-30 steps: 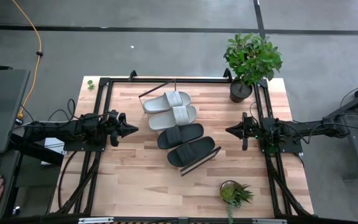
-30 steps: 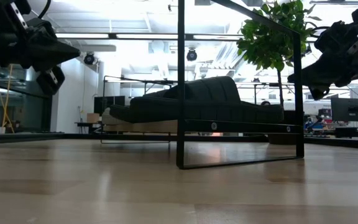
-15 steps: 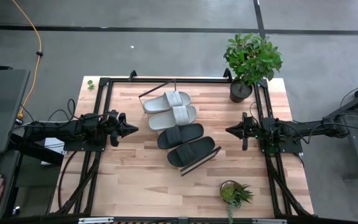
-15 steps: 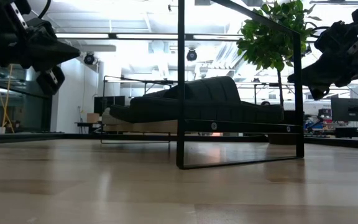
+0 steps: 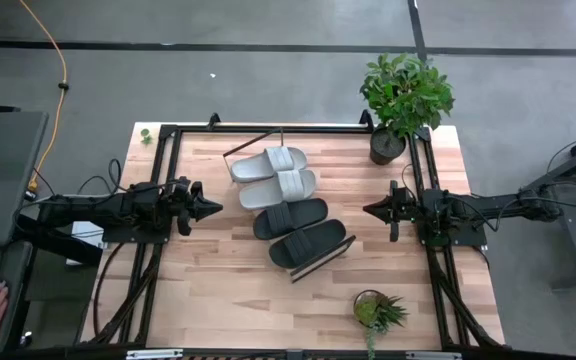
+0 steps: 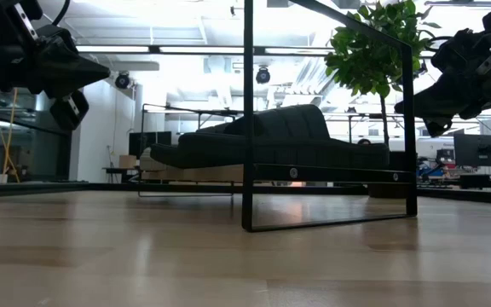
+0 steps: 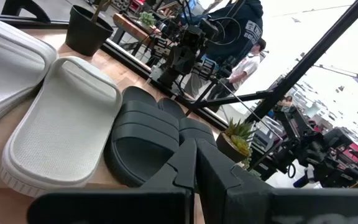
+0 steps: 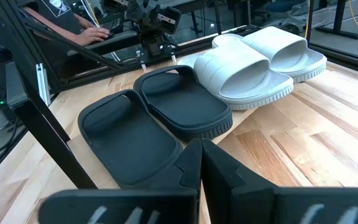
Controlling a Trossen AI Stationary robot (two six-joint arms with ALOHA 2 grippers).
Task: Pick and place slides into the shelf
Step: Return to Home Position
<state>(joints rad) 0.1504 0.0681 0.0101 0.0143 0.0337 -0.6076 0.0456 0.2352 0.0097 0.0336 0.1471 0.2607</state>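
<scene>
Hanging at worktop (image 5: 218, 285) sides, left pincer (image 5: 213, 207) & right pincer (image 5: 370, 210) were closed tight, empty. All 4 slides (image 5: 290, 218) lay in a row on shelf (image 5: 324, 262). Risk: end black slide (image 5: 308, 243) sat near shelf edge; arm bump could knock it off.

Bright, even light above; harsh backlight low down.
From above, the pale wooden plank worktop (image 5: 218, 290) is evenly lit, shadows short and soft. In the low view ceiling lights (image 6: 194, 49) glare white, silhouetting the thin black metal rod frame (image 6: 247, 128); the near planks blur. The left wrist view's background burns out.
</scene>
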